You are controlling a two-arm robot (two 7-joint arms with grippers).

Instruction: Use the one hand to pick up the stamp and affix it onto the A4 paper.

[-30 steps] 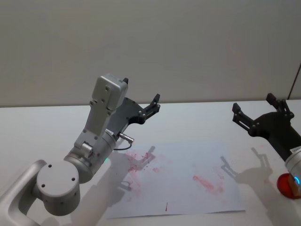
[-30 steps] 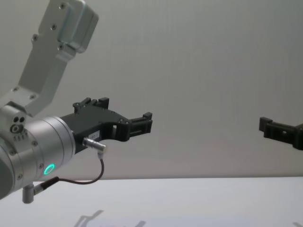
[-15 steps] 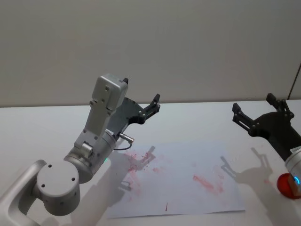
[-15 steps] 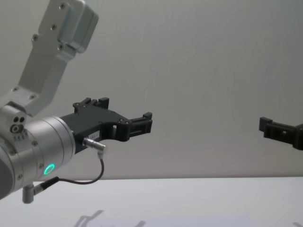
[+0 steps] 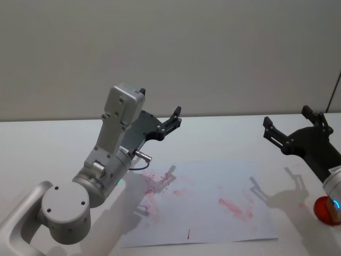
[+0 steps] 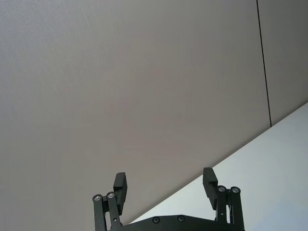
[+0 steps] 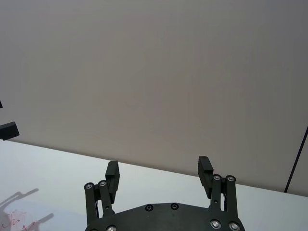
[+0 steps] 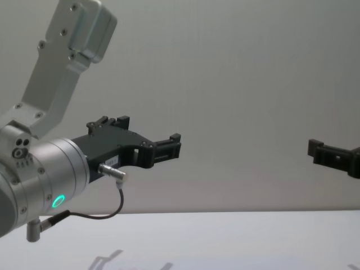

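The A4 paper (image 5: 213, 184) lies flat on the white table (image 5: 48, 144), smeared with red ink marks at its left and middle. My left gripper (image 5: 159, 105) is held up in the air above the sheet's far left corner, open and empty, as the left wrist view (image 6: 164, 179) confirms. Off the sheet's right edge my right gripper (image 5: 287, 118) also hangs high, open with nothing between its fingers (image 7: 112, 169). A light-brown bit (image 5: 335, 212) peeks out under the right wrist. Too little of it shows to tell whether it is the stamp.
A round red thing (image 5: 322, 209) sits on the table at the right, partly covered by the right wrist. A plain grey wall (image 5: 213, 53) rises behind the table's far edge. A dark vertical line (image 5: 334, 90) runs down the wall at the far right.
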